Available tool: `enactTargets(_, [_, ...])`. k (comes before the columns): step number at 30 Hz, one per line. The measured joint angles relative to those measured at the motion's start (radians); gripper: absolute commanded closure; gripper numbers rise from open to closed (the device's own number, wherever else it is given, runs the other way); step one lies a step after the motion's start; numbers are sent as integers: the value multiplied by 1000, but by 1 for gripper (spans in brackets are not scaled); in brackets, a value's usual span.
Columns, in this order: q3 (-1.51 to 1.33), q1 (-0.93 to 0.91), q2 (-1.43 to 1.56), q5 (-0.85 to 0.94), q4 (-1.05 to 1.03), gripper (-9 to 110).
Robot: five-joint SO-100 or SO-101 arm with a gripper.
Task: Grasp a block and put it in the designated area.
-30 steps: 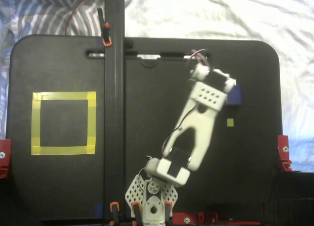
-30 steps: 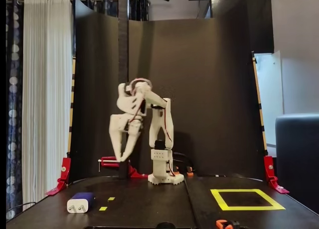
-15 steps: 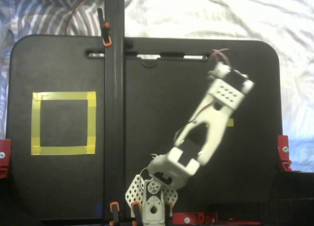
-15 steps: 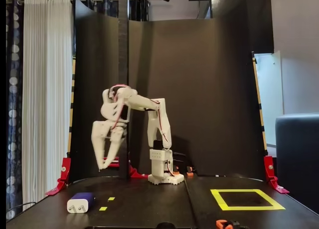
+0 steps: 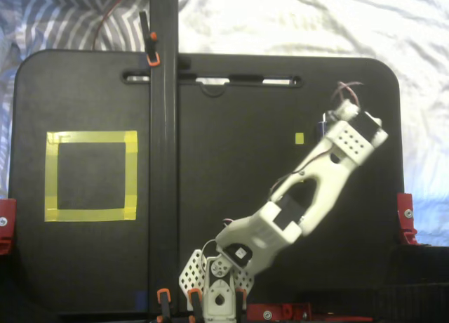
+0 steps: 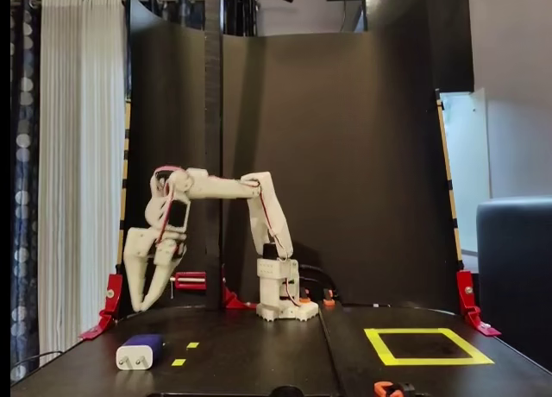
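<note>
The block is dark navy with a pale end and lies on the black table at the left of a fixed view, taken from the front. My gripper hangs fingers-down above and just behind it, not touching, jaws shut and empty. In the fixed view from above, the white wrist covers the gripper, and only a blue sliver of the block shows beside it. The designated area is a yellow tape square, at the far left from above and at the right from the front.
A flat black strip with orange clamps crosses the table between the arm and the tape square. Small yellow markers lie near the block. Red clamps sit at the table edges. A dark backdrop stands behind the arm base.
</note>
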State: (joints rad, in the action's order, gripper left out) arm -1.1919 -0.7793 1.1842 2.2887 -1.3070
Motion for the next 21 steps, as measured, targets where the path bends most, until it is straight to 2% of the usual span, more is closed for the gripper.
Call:
enactTargets(5, [0, -15, -34, 2, 51, 101])
enactTargets(7, [0, -15, -41, 2, 63, 97])
enactTargets(13, [0, -20, -43, 17, 86, 76])
enactTargets(21, [0, -28, -58, 54, 86, 75])
